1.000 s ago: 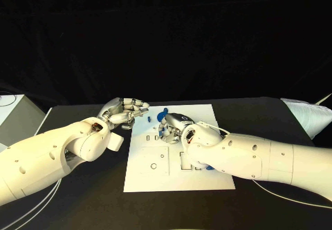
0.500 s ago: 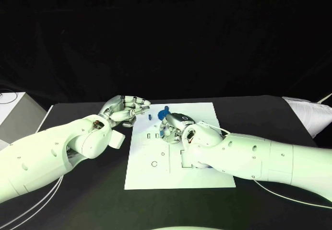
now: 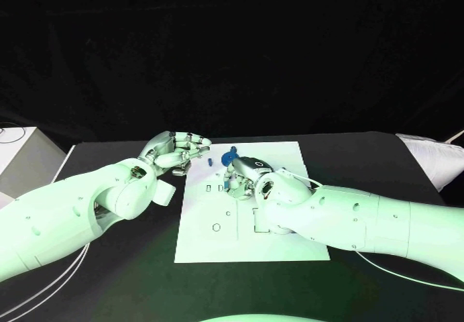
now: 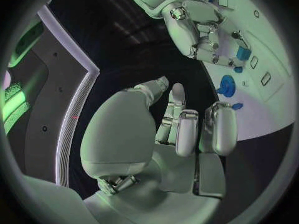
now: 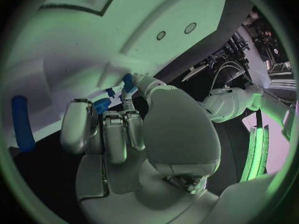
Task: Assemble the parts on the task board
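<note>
Assembly looks barely begun — right hand (image 3: 244, 181) pinches a small blue part (image 4: 243, 53) over the task board (image 3: 290, 161) middle, blue round part (image 3: 228, 159) loose near its far edge, left hand (image 3: 177, 151) curled empty.

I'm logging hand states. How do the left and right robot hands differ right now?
The right robot hand pinches a small blue part; the left robot hand holds nothing, its fingers curled in. The right robot hand is over the task board; the left robot hand is beside its far left corner, over the black table. Both are close to the round blue part.
</note>
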Tool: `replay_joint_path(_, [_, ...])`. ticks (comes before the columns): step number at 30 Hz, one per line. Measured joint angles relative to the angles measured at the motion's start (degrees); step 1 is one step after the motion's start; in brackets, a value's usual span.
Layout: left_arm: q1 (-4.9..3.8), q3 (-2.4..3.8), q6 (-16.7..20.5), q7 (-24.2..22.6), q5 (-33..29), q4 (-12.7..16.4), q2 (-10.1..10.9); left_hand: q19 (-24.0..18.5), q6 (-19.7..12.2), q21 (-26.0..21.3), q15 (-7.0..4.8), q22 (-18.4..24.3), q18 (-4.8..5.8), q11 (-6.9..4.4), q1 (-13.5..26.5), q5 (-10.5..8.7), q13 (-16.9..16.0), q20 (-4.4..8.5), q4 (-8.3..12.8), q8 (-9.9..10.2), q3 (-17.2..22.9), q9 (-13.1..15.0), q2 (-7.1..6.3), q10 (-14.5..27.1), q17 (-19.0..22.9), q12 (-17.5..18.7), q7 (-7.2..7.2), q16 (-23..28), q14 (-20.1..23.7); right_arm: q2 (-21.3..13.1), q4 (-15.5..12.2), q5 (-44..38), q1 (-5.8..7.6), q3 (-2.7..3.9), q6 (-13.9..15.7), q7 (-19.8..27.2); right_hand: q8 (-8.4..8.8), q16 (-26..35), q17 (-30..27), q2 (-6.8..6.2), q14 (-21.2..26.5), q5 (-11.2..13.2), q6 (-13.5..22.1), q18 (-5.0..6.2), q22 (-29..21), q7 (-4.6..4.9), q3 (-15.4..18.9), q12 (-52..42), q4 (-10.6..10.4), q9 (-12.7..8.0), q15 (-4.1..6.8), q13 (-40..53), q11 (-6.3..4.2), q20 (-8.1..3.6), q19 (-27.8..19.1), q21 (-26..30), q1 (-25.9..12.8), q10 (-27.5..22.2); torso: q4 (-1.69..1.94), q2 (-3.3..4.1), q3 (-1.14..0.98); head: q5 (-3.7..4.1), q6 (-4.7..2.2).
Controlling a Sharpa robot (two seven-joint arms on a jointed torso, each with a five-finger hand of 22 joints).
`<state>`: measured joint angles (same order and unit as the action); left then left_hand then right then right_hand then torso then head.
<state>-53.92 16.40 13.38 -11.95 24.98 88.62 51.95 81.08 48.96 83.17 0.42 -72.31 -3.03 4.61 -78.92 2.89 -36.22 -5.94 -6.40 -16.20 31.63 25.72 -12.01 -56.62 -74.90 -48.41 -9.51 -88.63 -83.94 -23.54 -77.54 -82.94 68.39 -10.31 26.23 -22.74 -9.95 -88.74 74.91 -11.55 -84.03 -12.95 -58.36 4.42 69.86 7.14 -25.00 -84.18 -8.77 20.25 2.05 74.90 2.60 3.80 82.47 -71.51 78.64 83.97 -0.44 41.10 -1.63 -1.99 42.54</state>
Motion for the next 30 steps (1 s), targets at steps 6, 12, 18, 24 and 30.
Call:
replay_joint_path(6, [0.0,0.0,-0.01,0.01,-0.01,0.01,0.01,0.0,0.0,0.0,0.0,0.0,0.0,0.0,0.0,0.0,0.0,0.0,0.0,0.0,0.0,0.0,0.0,0.0,0.0,0.0,0.0,0.0,0.0,0.0,0.04,-0.05,-0.07,-0.03,0.0,0.04,-0.01,0.0,0.0,-0.24,0.0,0.0,0.0,0.0,0.0,0.0,0.0,0.0,0.0,0.05,0.0,0.05,0.0,0.0,0.0,0.0,-0.24,0.0,-0.03,-0.03,0.04,-0.04,0.18])
replay_joint_path(12, [0.0,0.0,-0.04,0.01,-0.02,0.02,0.01,0.0,0.0,0.0,0.0,0.0,0.0,0.0,0.0,0.0,0.0,0.0,0.0,0.0,0.0,0.0,0.0,0.0,0.0,0.0,0.0,0.0,0.0,0.02,0.08,-0.07,-0.14,-0.07,-0.03,0.04,-0.01,0.0,0.0,-0.49,0.0,0.31,0.25,0.0,-0.09,0.25,0.0,0.0,0.0,0.0,0.0,0.04,0.0,0.0,0.0,0.05,-0.5,0.0,-0.03,-0.06,0.04,-0.04,0.24])
replay_joint_path(18, [0.0,0.0,-0.08,0.03,-0.02,0.01,0.04,0.0,0.0,0.0,0.0,0.0,0.0,0.0,0.0,0.0,0.0,0.0,0.0,0.0,0.0,0.0,0.0,0.0,0.0,0.0,0.0,0.0,0.0,0.01,0.06,-0.08,-0.18,-0.1,-0.07,0.02,-0.01,0.0,0.0,-0.94,0.07,1.25,0.99,0.0,-0.35,0.56,0.02,0.29,-0.02,-0.12,-0.07,0.04,0.0,0.21,-0.22,0.41,-1.55,0.0,0.01,-0.06,0.04,-0.04,0.28])
replay_joint_path(24, [0.0,0.0,-0.1,0.04,-0.03,0.01,0.07,0.0,0.0,0.0,0.0,-0.01,0.0,0.0,0.0,0.0,0.0,0.0,0.0,0.0,0.0,-0.01,0.0,0.0,-0.05,0.0,0.0,0.0,0.0,0.01,0.05,-0.08,-0.19,-0.11,-0.1,-0.01,-0.01,0.0,0.0,-1.2,0.01,2.17,1.35,0.0,-0.43,0.72,0.2,0.53,-0.2,-0.17,-0.41,0.04,0.0,0.37,-0.37,0.65,-1.82,0.0,0.01,-0.05,0.05,-0.07,0.33])
replay_joint_path(30, [0.0,0.0,-0.12,0.06,-0.04,0.01,0.08,0.0,0.0,0.0,0.0,-0.01,0.0,0.0,0.0,0.0,-0.01,0.0,0.0,0.0,0.0,-0.01,0.0,0.0,-0.04,0.0,0.0,0.0,0.0,0.01,0.04,-0.09,-0.2,-0.12,-0.03,-0.02,-0.01,0.0,0.0,-1.42,0.09,3.8,2.3,0.0,-0.63,1.05,0.75,0.97,-0.43,-0.31,-0.49,0.03,0.33,0.53,-0.53,0.97,-2.5,0.01,-0.03,-0.04,0.05,-0.07,0.36])
